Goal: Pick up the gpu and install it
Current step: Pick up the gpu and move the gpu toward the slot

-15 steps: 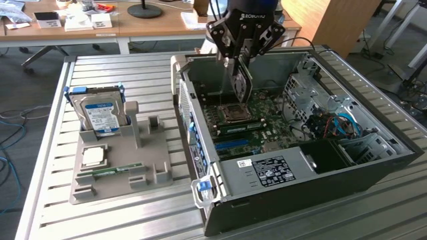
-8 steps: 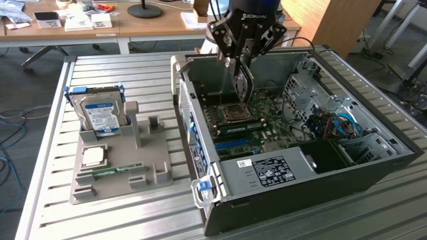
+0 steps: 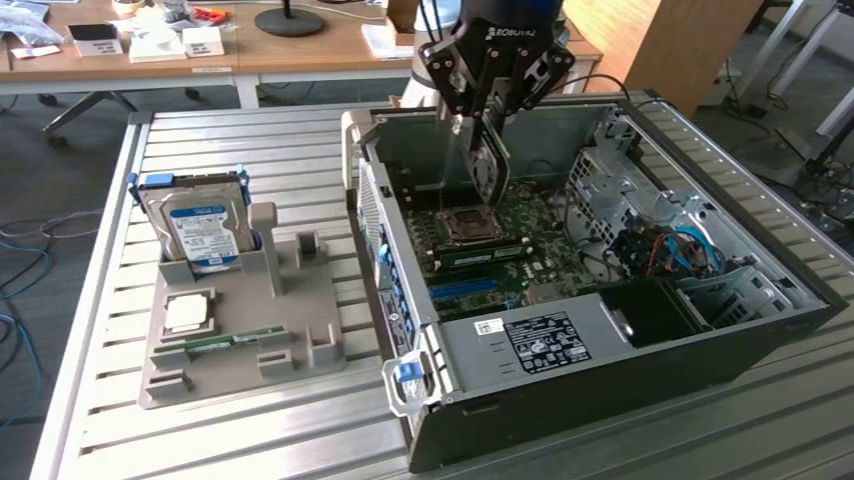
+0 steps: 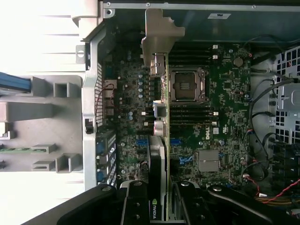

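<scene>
- The exterior view shows the arm (image 3: 501, 30) reaching straight down into the open case (image 3: 747, 330), at its far end, with the wrist vertical.
- In that view the gripper (image 3: 483, 115) is clamped on the upper edge of the gpu (image 3: 491, 165). The card hangs upright inside the case, over the motherboard (image 3: 547, 255) and just above the socket (image 3: 463, 225). Whether it touches the board cannot be told.
- The same view takes in the slatted table (image 3: 240, 150) and, on the exterior view's left, a grey holder (image 3: 274, 300). It carries an upright hard drive (image 3: 200, 235), a square chip (image 3: 184, 312) and a green memory stick (image 3: 220, 343).
- The wrist view looks down the card edge-on. A dark finger (image 4: 136, 204) sits on each side of it, and its silver bracket (image 4: 159, 33) is at the far end, near the case's rear wall.
- Writing: "NVIDIA" is on the card's edge between the fingers, in the wrist view. A white logo on the board looks like "DELL".
- The hard drive has a blue-white label, and the power supply (image 3: 541, 342) a black one with white print. Both are too small to read.
</scene>
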You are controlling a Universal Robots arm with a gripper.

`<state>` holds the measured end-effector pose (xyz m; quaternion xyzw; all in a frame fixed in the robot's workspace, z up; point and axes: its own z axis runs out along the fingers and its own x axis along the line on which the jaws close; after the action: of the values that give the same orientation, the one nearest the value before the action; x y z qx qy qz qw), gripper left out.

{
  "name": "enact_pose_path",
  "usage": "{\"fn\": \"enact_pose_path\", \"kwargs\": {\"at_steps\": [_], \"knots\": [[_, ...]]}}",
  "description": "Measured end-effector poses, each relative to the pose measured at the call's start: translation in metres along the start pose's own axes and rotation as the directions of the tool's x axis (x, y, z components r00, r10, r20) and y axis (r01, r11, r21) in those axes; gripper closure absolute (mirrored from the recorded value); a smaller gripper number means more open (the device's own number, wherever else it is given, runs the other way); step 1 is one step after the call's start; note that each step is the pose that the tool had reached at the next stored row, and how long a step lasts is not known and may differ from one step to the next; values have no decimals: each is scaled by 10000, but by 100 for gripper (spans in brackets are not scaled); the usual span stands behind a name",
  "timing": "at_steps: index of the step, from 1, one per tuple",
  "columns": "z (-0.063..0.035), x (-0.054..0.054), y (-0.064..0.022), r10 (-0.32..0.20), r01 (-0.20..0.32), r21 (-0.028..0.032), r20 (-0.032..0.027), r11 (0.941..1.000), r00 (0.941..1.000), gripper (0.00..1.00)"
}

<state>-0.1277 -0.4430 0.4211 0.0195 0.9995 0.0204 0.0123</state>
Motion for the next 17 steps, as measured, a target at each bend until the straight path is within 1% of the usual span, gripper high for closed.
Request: {"fn": "enact_pose_path", "kwargs": {"at_steps": [17], "knots": [[4, -159, 5, -1, 1, 0, 0, 10000, 10000, 73]]}}
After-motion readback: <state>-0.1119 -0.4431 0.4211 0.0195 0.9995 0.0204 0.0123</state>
